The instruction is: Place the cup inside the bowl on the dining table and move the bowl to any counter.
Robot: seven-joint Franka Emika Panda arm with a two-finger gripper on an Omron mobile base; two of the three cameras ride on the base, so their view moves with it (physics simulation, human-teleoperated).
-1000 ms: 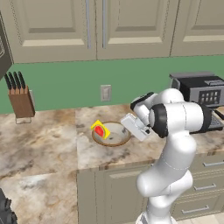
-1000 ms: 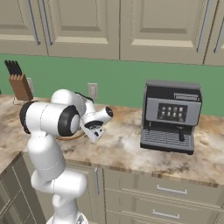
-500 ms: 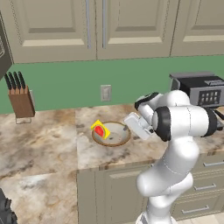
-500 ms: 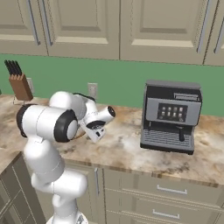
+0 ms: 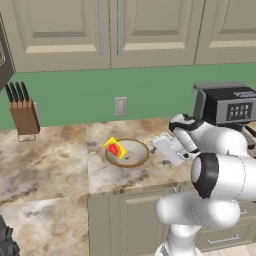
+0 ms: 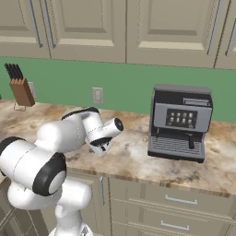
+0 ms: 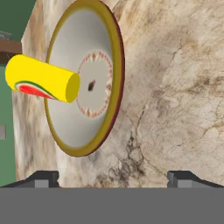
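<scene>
The tan-rimmed bowl (image 5: 128, 153) rests on the marbled counter (image 5: 55, 165) under the wall cabinets. The yellow cup (image 5: 114, 148) with its red mark leans tilted inside it, against the bowl's left rim. My gripper (image 5: 161, 146) hovers just right of the bowl, open and holding nothing. In the hand view the bowl (image 7: 98, 39) and the cup (image 7: 41, 81) are ahead of my gripper (image 7: 113, 179). Its fingertips (image 7: 43, 178) stand wide apart over bare counter (image 7: 175, 87), clear of the bowl's rim.
A coffee machine (image 5: 227, 107) (image 6: 179, 122) stands on the counter to the right of my arm. A knife block (image 5: 24, 114) (image 6: 18, 88) sits at the far left by the green wall. A wall outlet (image 5: 120, 106) is behind the bowl.
My hand has drawn back a little from the bowl to the right, and the elbow has swung right. The bowl and cup have stayed put.
</scene>
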